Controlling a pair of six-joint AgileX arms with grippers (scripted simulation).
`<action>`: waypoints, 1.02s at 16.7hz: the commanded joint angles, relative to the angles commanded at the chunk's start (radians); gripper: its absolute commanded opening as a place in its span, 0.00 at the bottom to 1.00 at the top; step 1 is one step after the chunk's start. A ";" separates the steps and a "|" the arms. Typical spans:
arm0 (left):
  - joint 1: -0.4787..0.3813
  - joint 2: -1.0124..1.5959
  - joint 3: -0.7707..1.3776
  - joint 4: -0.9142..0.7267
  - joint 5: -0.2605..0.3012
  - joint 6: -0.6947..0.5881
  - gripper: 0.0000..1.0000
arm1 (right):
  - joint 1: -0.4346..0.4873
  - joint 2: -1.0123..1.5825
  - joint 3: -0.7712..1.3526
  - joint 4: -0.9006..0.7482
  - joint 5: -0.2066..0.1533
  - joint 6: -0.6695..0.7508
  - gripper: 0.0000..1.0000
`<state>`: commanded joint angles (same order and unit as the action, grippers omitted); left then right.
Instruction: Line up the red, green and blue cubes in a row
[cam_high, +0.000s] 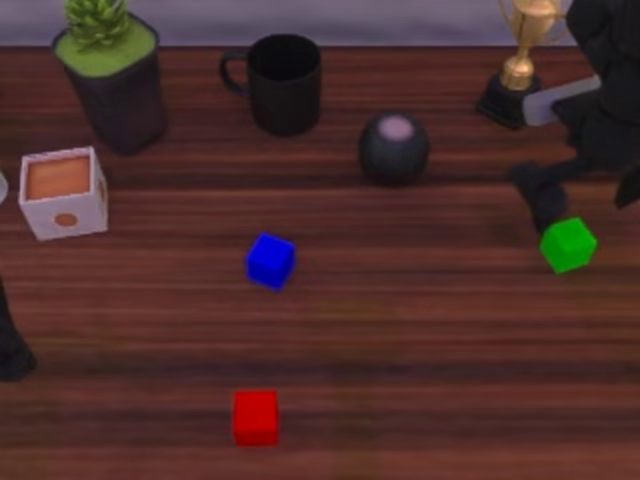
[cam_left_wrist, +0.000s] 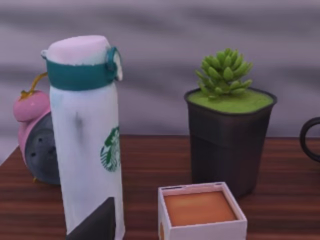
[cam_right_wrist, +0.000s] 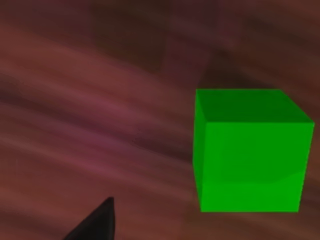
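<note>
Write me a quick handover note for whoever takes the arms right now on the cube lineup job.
Right gripper: at the table's right side, just by the green cube; whether it grips the cube is unclear.
Left arm: parked at the table's left edge.
Blue cube: mid-table. Red cube: near the front edge, roughly in line below the blue.
Done: no row formed yet.
Left: bring the green cube over, probably next to red and blue, then align all three.

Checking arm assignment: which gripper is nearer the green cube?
Right. The right gripper sits directly beside the green cube at the table's right side, not gripping it. The left arm is parked at the far left edge, the whole table away.
</note>
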<state>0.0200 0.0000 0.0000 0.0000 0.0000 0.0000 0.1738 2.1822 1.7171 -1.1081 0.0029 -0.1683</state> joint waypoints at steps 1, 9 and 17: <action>0.000 0.000 0.000 0.000 0.000 0.000 1.00 | 0.001 0.012 -0.020 0.032 0.000 0.000 1.00; 0.000 0.000 0.000 0.000 0.000 0.000 1.00 | 0.003 0.086 -0.136 0.225 0.001 0.004 1.00; 0.000 0.000 0.000 0.000 0.000 0.000 1.00 | 0.003 0.086 -0.136 0.225 0.001 0.004 0.55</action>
<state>0.0200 0.0000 0.0000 0.0000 0.0000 0.0000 0.1771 2.2684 1.5811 -0.8834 0.0037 -0.1640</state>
